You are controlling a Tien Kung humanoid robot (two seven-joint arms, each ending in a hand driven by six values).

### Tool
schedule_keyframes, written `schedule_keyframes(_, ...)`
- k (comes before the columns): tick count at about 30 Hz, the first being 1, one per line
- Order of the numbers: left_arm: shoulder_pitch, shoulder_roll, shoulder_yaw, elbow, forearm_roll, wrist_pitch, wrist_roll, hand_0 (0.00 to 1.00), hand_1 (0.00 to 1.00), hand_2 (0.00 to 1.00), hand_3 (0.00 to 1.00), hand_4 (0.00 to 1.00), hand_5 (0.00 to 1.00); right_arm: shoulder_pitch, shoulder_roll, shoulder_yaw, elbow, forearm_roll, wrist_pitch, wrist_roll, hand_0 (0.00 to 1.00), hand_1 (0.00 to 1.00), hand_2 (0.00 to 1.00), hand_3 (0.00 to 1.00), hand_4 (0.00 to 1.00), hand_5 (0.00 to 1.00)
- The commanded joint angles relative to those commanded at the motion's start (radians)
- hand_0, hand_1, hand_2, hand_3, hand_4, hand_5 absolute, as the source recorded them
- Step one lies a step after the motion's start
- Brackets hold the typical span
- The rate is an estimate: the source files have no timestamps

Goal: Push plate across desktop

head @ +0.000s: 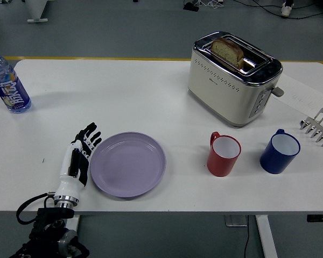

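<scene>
Pushing setup, head view: left hand (78, 158) stands on its side on the tabletop near the front edge, fingers straight and spread, holding nothing, its palm against the left rim of the plate (128, 164). Flat palm makes sense, it works as a blade to shove rather than grip. Plate sits left of centre near the front edge. Red mug (224, 155) stands next in line to its right, apart, so push room looks limited. Right hand not visible.

Bare worktop (124, 102) lies between plate (128, 164) and red mug (224, 155); beyond it blue mug (280, 152) and toaster (234, 78) obstruct the right side; bottle (8, 83) stands far left, well apart
</scene>
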Motion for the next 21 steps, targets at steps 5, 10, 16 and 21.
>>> schedule_keyframes(5,0.004,0.000,0.034,-0.009,-0.014,0.001,-0.003,0.827,0.856,0.901,0.828,0.511,0.998,0.001,0.000,0.000,0.000,0.001,0.000,0.001,0.635,0.589,0.680,0.721,0.427,0.488)
schedule_keyframes(10,0.001,0.000,0.058,-0.017,-0.020,0.003,-0.006,0.827,0.856,0.900,0.825,0.511,0.998,0.001,0.000,0.001,-0.001,-0.001,0.001,0.002,0.634,0.589,0.681,0.722,0.428,0.488)
schedule_keyframes(16,0.002,0.000,0.093,-0.039,-0.044,0.001,-0.006,0.826,0.855,0.899,0.822,0.509,0.998,0.001,-0.001,-0.001,-0.002,0.001,0.001,0.005,0.633,0.589,0.680,0.723,0.429,0.490)
schedule_keyframes(21,-0.001,0.000,0.113,-0.059,-0.067,0.000,-0.007,0.825,0.855,0.899,0.822,0.509,0.998,0.002,-0.001,-0.005,-0.002,0.004,0.001,0.005,0.633,0.589,0.680,0.722,0.429,0.489)
